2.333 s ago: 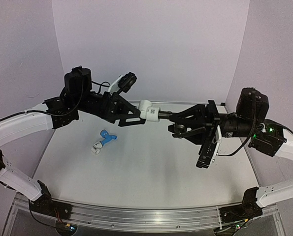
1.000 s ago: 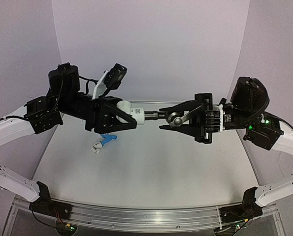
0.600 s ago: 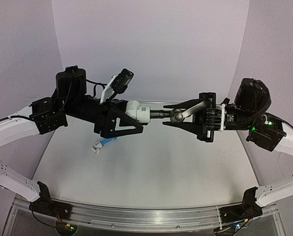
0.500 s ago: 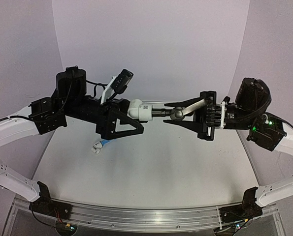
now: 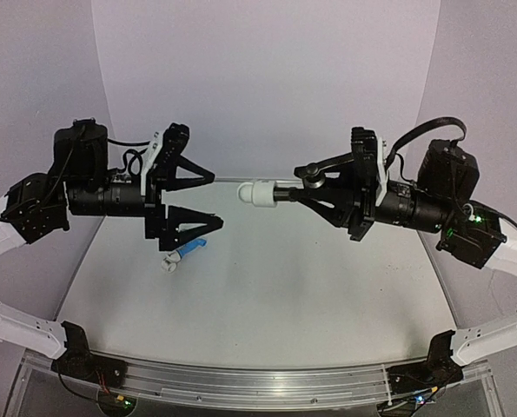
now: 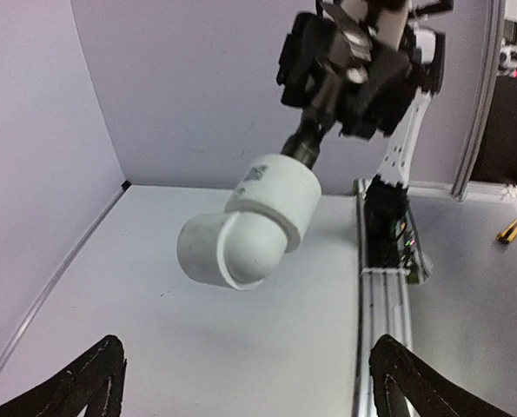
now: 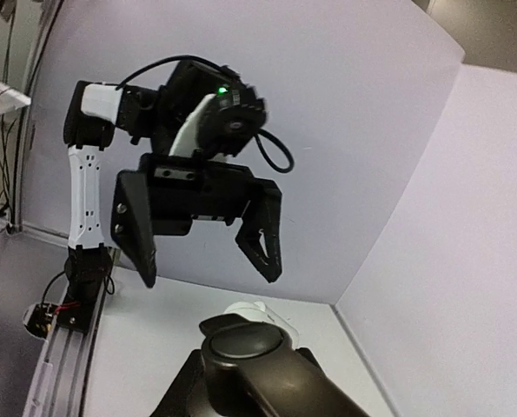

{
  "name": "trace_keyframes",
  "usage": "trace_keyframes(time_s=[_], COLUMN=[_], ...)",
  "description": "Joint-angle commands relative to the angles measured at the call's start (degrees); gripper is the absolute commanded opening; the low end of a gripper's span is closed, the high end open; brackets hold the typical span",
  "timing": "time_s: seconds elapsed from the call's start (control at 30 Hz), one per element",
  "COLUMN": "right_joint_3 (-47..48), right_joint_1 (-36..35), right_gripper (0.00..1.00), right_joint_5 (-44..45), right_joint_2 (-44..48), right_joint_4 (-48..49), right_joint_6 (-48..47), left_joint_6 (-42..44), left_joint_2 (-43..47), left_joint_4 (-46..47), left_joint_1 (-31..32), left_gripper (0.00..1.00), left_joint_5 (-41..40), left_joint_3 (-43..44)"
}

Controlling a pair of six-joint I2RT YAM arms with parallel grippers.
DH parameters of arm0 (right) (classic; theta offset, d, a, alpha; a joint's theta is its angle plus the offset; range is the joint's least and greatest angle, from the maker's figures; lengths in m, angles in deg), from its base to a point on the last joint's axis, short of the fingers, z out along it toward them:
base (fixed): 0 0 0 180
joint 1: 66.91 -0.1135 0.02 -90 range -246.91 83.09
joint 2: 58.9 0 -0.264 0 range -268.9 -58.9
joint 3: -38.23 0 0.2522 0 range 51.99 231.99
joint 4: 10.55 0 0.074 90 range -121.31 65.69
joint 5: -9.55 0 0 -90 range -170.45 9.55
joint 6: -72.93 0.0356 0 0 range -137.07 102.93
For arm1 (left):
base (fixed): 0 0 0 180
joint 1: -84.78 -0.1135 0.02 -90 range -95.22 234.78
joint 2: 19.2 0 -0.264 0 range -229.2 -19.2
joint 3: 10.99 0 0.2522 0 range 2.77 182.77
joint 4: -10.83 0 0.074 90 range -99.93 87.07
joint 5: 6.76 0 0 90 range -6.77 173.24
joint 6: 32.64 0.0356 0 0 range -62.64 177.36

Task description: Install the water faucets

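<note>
risks shedding the white elbow fitting [image 5: 260, 193], if loosely threaded, from the grey metal faucet [image 5: 286, 195] clamped aloft in the right pincer [image 5: 298, 186], with left pincer [image 5: 216, 200] gaping apart and blue faucet [image 5: 188, 249] lying on the surface [image 5: 284, 287].

The dark grey metal faucet [image 5: 303, 177] is held horizontal above the table, lever uppermost, with a white elbow [image 5: 260, 193] on its tip. The light blue faucet [image 5: 189, 250] lies on the table, apparently joined to a white fitting [image 5: 169, 261].

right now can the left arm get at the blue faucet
Probably yes: the left claw is open and empty, and the blue faucet lies uncovered on the table far below it.
</note>
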Motion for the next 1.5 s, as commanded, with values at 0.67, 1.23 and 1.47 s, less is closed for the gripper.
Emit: trace_keyframes(time_s=[0.67,1.23,1.47], right_joint_3=[-2.9,-1.2,-1.8], right_joint_1=[2.8,2.8,2.8], right_gripper=[0.00,0.00,0.11], right_joint_5=[-6.1,-7.6,-7.7], right_joint_2=[-0.2,-2.3,-2.0], right_joint_4=[-0.1,-0.3,-0.8], right_joint_6=[23.0,21.8,20.7], left_joint_6=[37.2,31.4,28.9], left_joint_2=[-8.1,-17.8,-17.3], left_joint_4=[2.3,-3.4,-2.5], left_joint_1=[18.8,19.6,19.7], left_gripper=[0.70,0.48,0.14], left_joint_5=[-35.7,-35.5,-36.1], left_joint_3=[0.9,8.7,9.0])
